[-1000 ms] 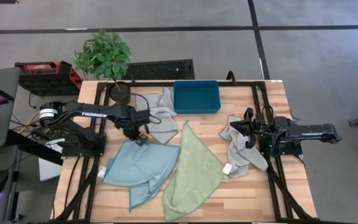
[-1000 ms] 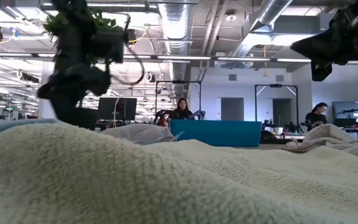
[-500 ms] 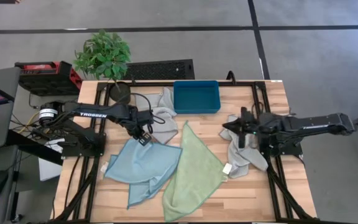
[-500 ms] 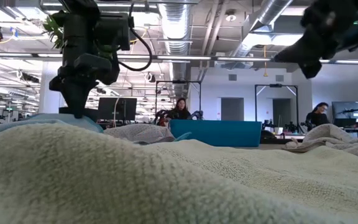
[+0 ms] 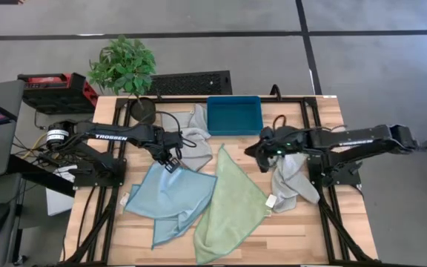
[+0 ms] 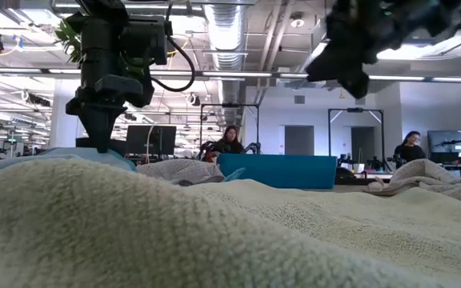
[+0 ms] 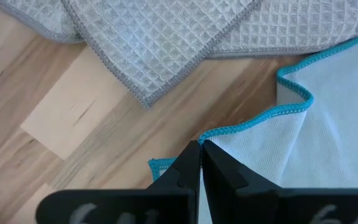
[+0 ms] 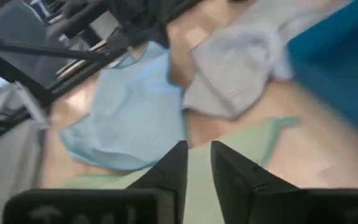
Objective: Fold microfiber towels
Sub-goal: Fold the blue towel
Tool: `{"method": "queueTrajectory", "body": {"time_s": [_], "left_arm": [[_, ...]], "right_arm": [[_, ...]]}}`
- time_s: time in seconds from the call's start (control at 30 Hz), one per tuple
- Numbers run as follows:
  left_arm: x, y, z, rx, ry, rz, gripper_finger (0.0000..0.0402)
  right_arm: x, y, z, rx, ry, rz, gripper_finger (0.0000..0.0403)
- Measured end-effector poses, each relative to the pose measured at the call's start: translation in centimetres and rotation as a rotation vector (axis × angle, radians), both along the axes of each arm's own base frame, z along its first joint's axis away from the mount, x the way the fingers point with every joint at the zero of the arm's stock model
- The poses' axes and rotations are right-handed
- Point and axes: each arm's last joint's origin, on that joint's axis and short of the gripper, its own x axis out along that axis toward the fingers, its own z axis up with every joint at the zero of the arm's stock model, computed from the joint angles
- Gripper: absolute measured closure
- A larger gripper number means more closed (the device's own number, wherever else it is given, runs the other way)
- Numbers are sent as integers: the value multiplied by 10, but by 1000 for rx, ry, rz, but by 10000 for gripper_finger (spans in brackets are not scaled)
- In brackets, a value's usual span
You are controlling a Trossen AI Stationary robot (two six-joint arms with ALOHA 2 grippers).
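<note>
The light blue towel [image 5: 170,199] lies crumpled on the table's left half, and my left gripper [image 5: 170,162] is shut on its far edge. The light green towel [image 5: 232,204] lies spread in the middle, with one corner [image 5: 224,149] pointing toward the far edge. One pale grey towel [image 5: 192,139] lies bunched beside the teal bin. The other grey towel [image 5: 291,178] lies at the right. My right gripper [image 5: 251,151] hovers open and empty just right of the green towel's far corner, well above the table in the low view [image 6: 358,80]. My left gripper pinches the blue towel's teal-hemmed far edge [image 7: 219,133] between its two shut fingers, near a corner. The fingers come from above, pointing down [image 6: 102,142]. The pinched hem is bunched up at the fingertips, and the rest of the towel lies slack on the table.
The rigid teal bin [image 5: 233,116] stands at the far middle and a potted plant [image 5: 124,68] at the far left corner. Bare wood shows between the blue towel and the left grey towel [image 7: 104,130]. People sit in the room beyond the table [image 6: 232,141].
My right gripper has swept from over the right grey towel toward the table's left and now hovers by the green towel's far corner. My left gripper has shifted slightly toward the right, taking the blue towel's far edge with it.
</note>
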Motion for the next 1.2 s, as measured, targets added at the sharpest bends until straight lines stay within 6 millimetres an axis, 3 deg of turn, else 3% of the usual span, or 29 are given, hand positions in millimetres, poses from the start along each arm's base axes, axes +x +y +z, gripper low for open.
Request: {"method": "queueTrajectory", "body": {"time_s": [0.27,0.43,0.87,1.07,1.2], "left_arm": [[0,-1,0,-15,-5,-57,401],[0,-1,2,-5,-14,-143,401],[-2,-2,6,-41,-45,-200,401],[-2,-3,6,-47,-44,-192,401],[-2,-3,6,-49,-46,-179,401]], "right_arm": [[49,1,-9,402,131,59,271],[77,8,-28,614,249,-51,269],[134,18,-73,756,417,-133,268],[144,17,-87,759,455,-157,268],[146,17,-86,747,446,-158,268]]}}
